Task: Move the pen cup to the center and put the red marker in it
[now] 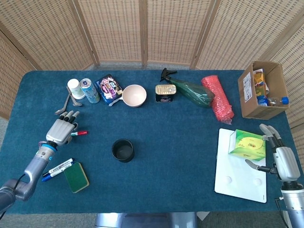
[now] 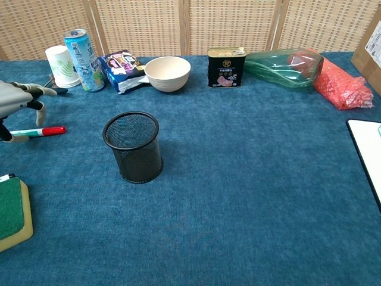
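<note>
The black mesh pen cup point(image 1: 123, 150) point(image 2: 133, 147) stands upright, left of the table's middle. The red marker point(image 1: 78, 133) point(image 2: 41, 131) lies flat to the cup's left, red cap pointing toward the cup. My left hand point(image 1: 61, 129) point(image 2: 15, 100) hovers over the marker's rear end, fingers apart and curved downward, thumb low beside the barrel; the marker still rests on the cloth. Far right, my right hand point(image 1: 280, 154) sits open near the table edge, holding nothing.
A white cup point(image 1: 74, 87), drink can point(image 1: 89, 90), snack packet point(image 1: 109, 87), bowl point(image 1: 134, 95), tin point(image 1: 164, 92) and green spray bottle point(image 1: 192, 92) line the back. Two pens point(image 1: 57, 169) and a green sponge point(image 1: 76, 177) lie front left. A white board point(image 1: 240, 175) carries a green box point(image 1: 247, 144).
</note>
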Motion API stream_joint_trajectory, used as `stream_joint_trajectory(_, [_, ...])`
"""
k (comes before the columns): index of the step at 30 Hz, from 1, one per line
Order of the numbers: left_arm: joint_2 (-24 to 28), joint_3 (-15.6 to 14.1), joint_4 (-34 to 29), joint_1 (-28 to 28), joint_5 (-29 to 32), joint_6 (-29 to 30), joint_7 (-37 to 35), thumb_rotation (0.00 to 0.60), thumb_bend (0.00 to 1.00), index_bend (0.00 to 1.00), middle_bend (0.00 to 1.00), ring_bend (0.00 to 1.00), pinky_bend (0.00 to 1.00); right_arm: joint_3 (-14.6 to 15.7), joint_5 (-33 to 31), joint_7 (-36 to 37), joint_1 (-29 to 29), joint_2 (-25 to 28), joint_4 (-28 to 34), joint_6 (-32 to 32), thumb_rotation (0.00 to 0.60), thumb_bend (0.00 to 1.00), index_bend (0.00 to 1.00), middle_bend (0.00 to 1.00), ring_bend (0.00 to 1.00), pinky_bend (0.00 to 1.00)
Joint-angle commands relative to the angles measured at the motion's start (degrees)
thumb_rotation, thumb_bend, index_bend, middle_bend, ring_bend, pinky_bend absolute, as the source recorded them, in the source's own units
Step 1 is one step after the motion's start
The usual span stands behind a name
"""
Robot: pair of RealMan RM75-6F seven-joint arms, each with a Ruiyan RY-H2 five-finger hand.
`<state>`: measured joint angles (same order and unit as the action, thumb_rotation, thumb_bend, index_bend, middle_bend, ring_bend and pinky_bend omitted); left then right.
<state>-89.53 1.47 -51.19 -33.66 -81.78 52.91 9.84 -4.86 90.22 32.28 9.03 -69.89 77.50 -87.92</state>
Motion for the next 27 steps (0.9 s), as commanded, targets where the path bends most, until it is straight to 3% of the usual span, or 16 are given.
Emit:
stream_joint_trajectory(1, [-0.4,0.0,0.4,0.0,0.2,-0.2,-0.2,0.6,0.36,0.46,0.0,0.0,0.15,0.1,0.2,0.0,0.0,0.0,0.1,0.0,0.6,0.0,0.0,0.1,0.0,0.27])
stream_joint_trajectory(13, [-2.0,-0.2,1.8,-0.2,-0.1,0.0,-0.4,0.6,0.36,0.59,0.0,0.0,0.16,0.2,0.1,0.5,0.1,0.1,0.0,0.3,0.6,0.0,0.0,0.11,0.0,0.27])
stream_joint_trajectory(27, [0.7,-0.1,-2.8,0.1,-1.9,4.0,-1.1,0.6,0.36,0.6,0.0,0.0,0.17,0.3,0.4,0.7,0.1,0.1,0.1,0.2,0.6,0.0,0.0,0.11,0.0,0.27])
